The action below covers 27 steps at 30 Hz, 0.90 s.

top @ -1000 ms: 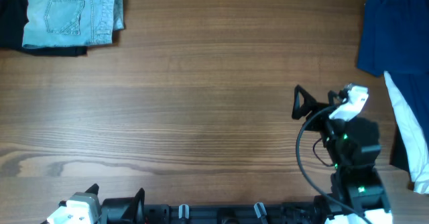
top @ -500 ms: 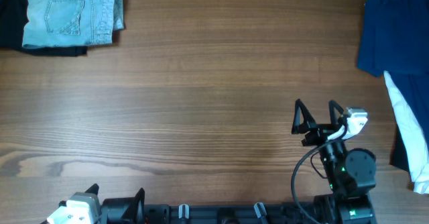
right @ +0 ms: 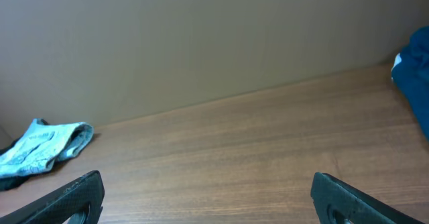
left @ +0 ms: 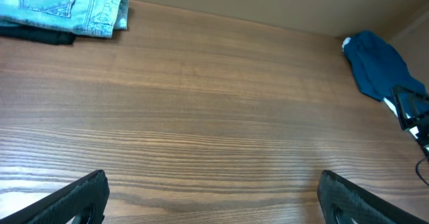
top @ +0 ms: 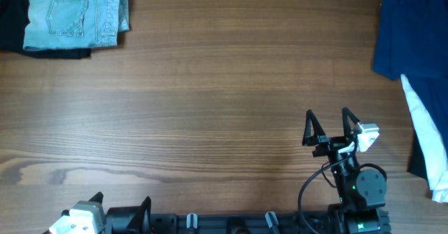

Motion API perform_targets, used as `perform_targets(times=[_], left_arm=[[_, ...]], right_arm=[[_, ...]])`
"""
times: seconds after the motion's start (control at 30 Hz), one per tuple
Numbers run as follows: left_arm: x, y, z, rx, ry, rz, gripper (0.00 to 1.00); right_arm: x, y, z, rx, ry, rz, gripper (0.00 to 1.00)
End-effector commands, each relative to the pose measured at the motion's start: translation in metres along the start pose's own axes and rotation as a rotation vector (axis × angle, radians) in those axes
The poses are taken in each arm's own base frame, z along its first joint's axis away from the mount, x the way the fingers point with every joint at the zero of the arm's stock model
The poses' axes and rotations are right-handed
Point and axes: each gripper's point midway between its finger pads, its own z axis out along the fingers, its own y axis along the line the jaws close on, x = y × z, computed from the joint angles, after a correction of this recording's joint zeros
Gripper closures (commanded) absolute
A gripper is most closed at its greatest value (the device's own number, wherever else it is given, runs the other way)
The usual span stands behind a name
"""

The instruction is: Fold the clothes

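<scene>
The light-blue denim shorts (top: 73, 15) lie folded at the table's far left corner, on top of a black garment (top: 14, 17). They also show in the left wrist view (left: 64, 6) and small in the right wrist view (right: 43, 147). My right gripper (top: 327, 123) is open and empty near the front right of the table, far from the shorts. My left gripper (top: 119, 209) sits at the front left edge, open and empty, its fingers (left: 77, 197) wide apart over bare wood.
A dark navy-blue garment (top: 413, 31) lies at the far right, with a white cloth (top: 427, 132) and dark cloth below it. The navy garment also shows in the left wrist view (left: 379, 66). The wooden table (top: 210, 108) spans the middle.
My right arm has pulled back toward the front edge and its gripper has turned to point straight away from the base. The shorts and left arm have not moved.
</scene>
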Motion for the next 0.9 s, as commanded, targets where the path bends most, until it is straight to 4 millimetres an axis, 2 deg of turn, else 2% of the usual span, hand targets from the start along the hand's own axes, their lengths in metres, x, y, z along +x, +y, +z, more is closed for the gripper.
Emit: perform_targets(times=[0.0,0.17,0.3,0.87], left_arm=[[0.000,-0.003,-0.001,0.021,-0.005,-0.005,0.00],[0.000,-0.003,-0.001,0.021,-0.005,-0.005,0.00],[0.000,-0.003,-0.001,0.021,-0.005,-0.005,0.00],[0.000,-0.003,-0.001,0.021,-0.005,-0.005,0.00]], right_arm=[[-0.003,0.004,-0.002,-0.026,-0.020,-0.029,0.00],[-0.007,0.004,-0.002,-0.021,-0.035,-0.051,0.00],[0.004,-0.001,-0.001,0.002,0.009,-0.073,0.00],[0.008,-0.003,0.000,0.007,0.028,-0.067,0.00]])
